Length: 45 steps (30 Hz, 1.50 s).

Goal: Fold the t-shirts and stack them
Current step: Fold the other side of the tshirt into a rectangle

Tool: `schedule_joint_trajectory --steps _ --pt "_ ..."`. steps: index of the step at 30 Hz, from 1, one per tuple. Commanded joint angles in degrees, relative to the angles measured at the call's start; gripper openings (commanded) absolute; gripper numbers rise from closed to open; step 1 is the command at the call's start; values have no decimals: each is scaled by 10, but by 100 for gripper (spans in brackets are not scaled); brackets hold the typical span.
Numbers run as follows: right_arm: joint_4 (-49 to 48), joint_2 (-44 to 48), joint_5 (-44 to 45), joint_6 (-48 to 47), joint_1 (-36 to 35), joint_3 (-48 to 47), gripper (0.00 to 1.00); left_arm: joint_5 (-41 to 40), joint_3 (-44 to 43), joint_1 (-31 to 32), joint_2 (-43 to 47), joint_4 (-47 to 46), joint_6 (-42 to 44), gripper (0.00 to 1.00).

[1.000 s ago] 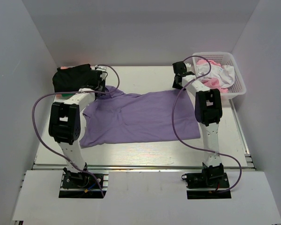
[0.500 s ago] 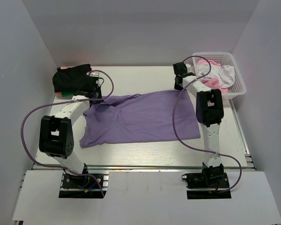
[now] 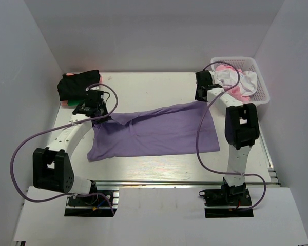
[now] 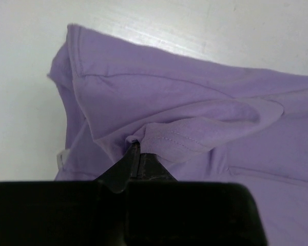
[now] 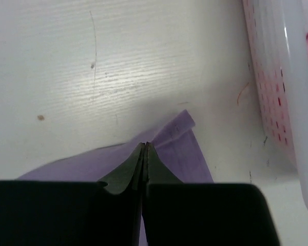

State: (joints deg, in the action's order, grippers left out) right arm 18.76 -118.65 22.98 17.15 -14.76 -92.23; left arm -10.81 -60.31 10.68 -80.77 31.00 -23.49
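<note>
The tabletop (image 3: 159,87) carries one job in hand and shows two more, one done and one waiting. The lavender t-shirt (image 3: 154,136) lies spread across the middle and, as far as I can judge, has no finished fold in it. Only its far edge is lifted and rumpled, so this looks like the start of its first fold.

At the far right, the white lattice basket (image 3: 264,97) holds pink and white cloth (image 3: 236,82) in a heap, which I take to be work left to do. In the far left corner a black t-shirt (image 3: 74,84) sits folded on a sliver of pink and green, and this seems to be the stack so far.

The left gripper (image 3: 103,117) is closed on the shirt's far left part. The right gripper (image 3: 200,100) is closed on its far right corner.

The top view alone shows the whole layout: stack, basket and both arms. It cannot show the grips. The left wrist view shows a bunched seam caught between shut jaws, with a small white tab (image 4: 61,156) at the cloth's edge. The right wrist view shows a stitched hem corner pinched at the tips, just beside the basket wall.
</note>
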Motion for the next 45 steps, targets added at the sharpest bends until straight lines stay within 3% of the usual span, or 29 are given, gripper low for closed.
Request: schedule_joint_trajectory --steps 1,8,17,21,23,24,26,27,29,33,37,44,45 --pt "-20 77 -4 -7 1 68 0 4 14 1 46 80 -31 0" --pt "-23 185 6 3 0 192 0 39 78 1 119 93 -44 0" --pt "18 260 23 11 1 232 0 48 73 1 154 168 -50 0" --pt "18 282 9 29 0 269 0 65 112 1 162 179 -63 2" --pt "22 279 -1 33 -1 274 0 65 118 1 156 185 -71 13" --pt "26 272 0 36 1 274 0 65 126 1 156 195 -71 42" --pt "33 265 4 40 2 269 0 58 126 1 148 209 -77 63" --pt "40 253 5 44 0 267 0 58 126 1 142 221 -77 87" --pt "40 245 7 52 1 258 3 50 119 1 142 226 -77 100" --pt "32 233 1 62 4 254 10 44 104 1 148 233 -69 100" --pt "21 199 -14 73 11 245 19 64 104 1 148 157 -64 100" --pt "0 157 -57 83 36 231 23 83 84 1 70 58 -44 100" --pt "1 154 -59 85 41 231 28 83 77 1 50 52 -44 100"
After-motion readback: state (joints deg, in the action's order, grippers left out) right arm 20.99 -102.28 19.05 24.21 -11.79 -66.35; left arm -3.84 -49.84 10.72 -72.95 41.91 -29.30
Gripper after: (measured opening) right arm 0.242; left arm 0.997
